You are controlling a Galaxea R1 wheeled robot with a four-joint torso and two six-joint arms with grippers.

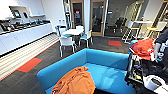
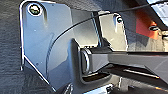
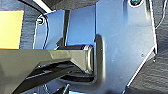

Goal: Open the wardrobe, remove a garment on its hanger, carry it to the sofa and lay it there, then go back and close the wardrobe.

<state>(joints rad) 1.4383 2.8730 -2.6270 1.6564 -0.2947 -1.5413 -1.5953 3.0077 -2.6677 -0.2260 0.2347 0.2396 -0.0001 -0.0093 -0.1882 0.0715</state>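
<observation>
No legible text

Nothing written could be read: the red sign on the far glass door was a blur, and the orange garment on the sofa showed no lettering (folds only).

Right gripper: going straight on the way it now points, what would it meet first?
Probably my own blue-grey base that the right wrist view looks down on; the orange-yellow floor patch lies off to one side. Depth is unclear.
</observation>
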